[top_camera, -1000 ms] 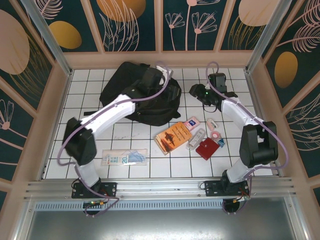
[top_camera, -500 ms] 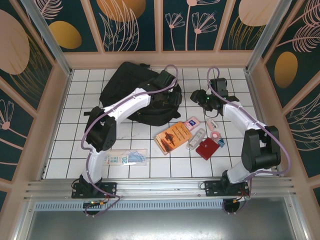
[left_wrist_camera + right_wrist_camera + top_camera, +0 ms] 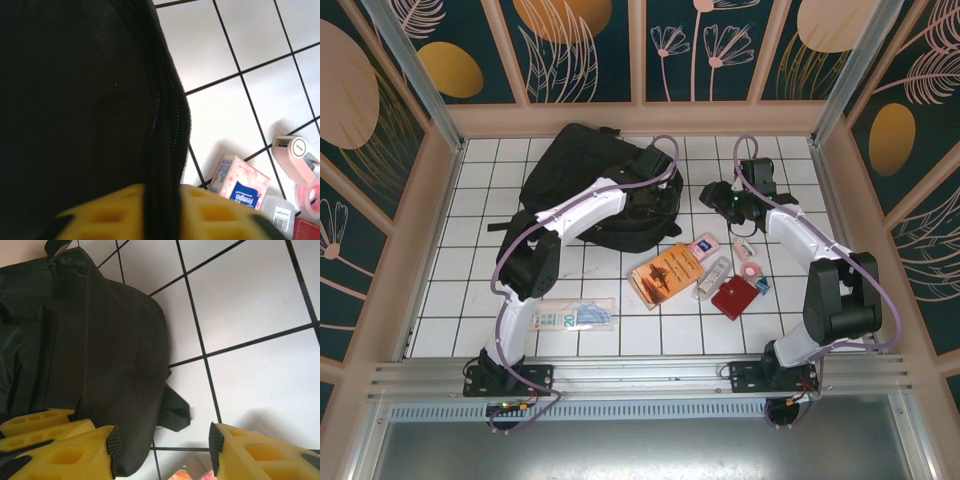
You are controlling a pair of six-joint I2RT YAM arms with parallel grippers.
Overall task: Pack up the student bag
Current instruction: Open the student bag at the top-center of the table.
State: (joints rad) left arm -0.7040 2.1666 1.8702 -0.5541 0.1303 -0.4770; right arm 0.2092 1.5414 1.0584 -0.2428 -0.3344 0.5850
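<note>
The student bag (image 3: 582, 180), a large black fabric backpack, lies at the back left of the tiled table. My left gripper (image 3: 656, 196) is at its right edge. In the left wrist view the gripper (image 3: 162, 215) is shut on the bag's zippered rim (image 3: 165, 125), one yellow finger on each side of it. My right gripper (image 3: 720, 192) hovers just right of the bag. In the right wrist view this gripper (image 3: 162, 452) is open, the bag (image 3: 100, 340) and its short webbing loop (image 3: 174, 411) lying between and beyond the fingers without touching them.
On the table (image 3: 620, 330) right of the bag lie an orange book (image 3: 667, 272), a pink tissue pack (image 3: 703, 245), a clear case (image 3: 713, 278), a red wallet (image 3: 732, 298), a pink tape dispenser (image 3: 745, 247) and a tape roll (image 3: 752, 270). A clear pencil case (image 3: 570, 315) lies front left.
My left arm has lowered its gripper at the bag's right rim and folded its elbow in. The right gripper has edged slightly toward the front.
</note>
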